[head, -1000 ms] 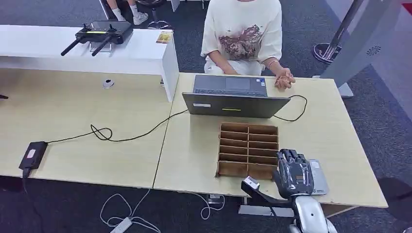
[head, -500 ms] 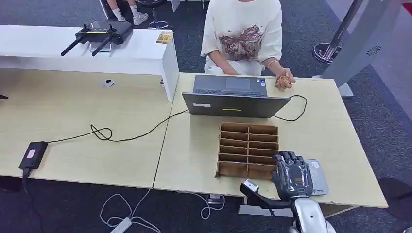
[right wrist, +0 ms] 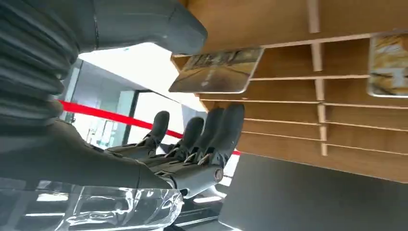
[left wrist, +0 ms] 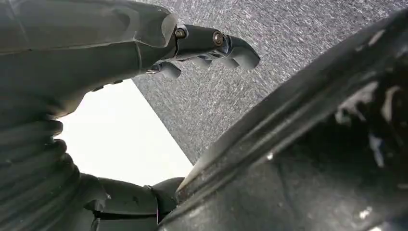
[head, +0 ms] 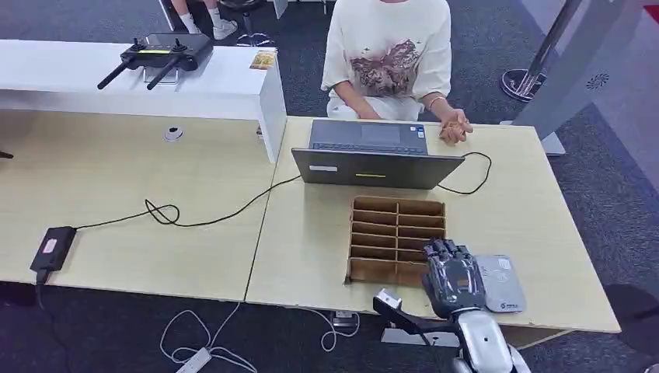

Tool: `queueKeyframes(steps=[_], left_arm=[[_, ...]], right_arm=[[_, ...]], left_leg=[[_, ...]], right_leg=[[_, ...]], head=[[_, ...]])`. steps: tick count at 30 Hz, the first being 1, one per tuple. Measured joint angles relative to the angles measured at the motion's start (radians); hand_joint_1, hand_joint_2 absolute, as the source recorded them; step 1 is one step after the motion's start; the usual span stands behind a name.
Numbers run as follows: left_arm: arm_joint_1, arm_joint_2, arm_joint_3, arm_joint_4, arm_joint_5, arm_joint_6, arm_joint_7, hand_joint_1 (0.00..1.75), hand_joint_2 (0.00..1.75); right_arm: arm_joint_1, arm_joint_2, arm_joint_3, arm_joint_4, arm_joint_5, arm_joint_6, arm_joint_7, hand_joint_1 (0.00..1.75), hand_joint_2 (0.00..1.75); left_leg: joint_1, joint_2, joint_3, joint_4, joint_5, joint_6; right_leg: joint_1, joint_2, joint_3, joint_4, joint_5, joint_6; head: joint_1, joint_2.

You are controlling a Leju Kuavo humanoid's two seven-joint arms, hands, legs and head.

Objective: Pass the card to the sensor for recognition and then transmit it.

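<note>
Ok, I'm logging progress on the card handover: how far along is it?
Done: nothing visible yet; a card sits in the cardboard organizer. In hand: the right hand is at the organizer's near edge beside the grey sensor, fingers extended, gripping nothing. Left: grasp a card, present it to the sensor, then probably pass it to the person's hand.

Open laptop (head: 378, 155) on the desk, a seated person (head: 388, 58) behind it. Black cable (head: 194, 217) runs to a power brick (head: 52, 249). Remote controller (head: 159, 53) on white shelf.
</note>
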Motion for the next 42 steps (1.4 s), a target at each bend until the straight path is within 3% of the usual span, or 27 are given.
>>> queueKeyframes(steps=[3,21,27,29,42], left_arm=[[0.0,0.0,0.0,0.0,0.0,-0.002,-0.001,0.0,1.75],[0.001,0.0,0.0,0.0,0.002,-0.002,-0.005,0.0,1.75],[0.001,0.0,0.0,0.0,0.002,0.0,-0.005,0.0,1.75],[0.001,0.0,0.0,0.0,0.002,0.001,-0.005,0.0,1.75],[0.001,0.0,0.0,0.0,0.0,0.002,-0.01,0.0,1.75]], right_arm=[[-0.008,0.0,0.01,0.01,-0.007,0.0,0.006,0.87,1.75],[-0.019,-0.002,0.016,0.035,-0.009,0.0,0.018,0.93,1.75],[-0.023,-0.002,0.016,0.037,-0.009,0.0,0.018,1.08,1.75],[-0.026,-0.002,0.016,0.039,-0.009,0.0,0.018,1.26,1.75],[-0.033,-0.002,0.016,0.041,0.0,-0.003,0.023,1.45,1.75]], left_leg=[[0.0,0.0,0.0,0.0,0.0,0.0],[0.0,0.0,0.0,0.0,0.0,0.0],[0.0,0.0,0.0,0.0,0.0,0.0],[0.0,0.0,0.0,0.0,0.0,0.0],[0.0,0.0,0.0,0.0,0.0,0.0]], right_leg=[[0.0,0.0,0.0,0.0,0.0,0.0],[0.0,0.0,0.0,0.0,0.0,0.0],[0.0,0.0,0.0,0.0,0.0,0.0],[0.0,0.0,0.0,0.0,0.0,0.0],[0.0,0.0,0.0,0.0,0.0,0.0]], head=[[0.0,0.0],[0.0,0.0],[0.0,0.0],[0.0,0.0],[0.0,0.0]])
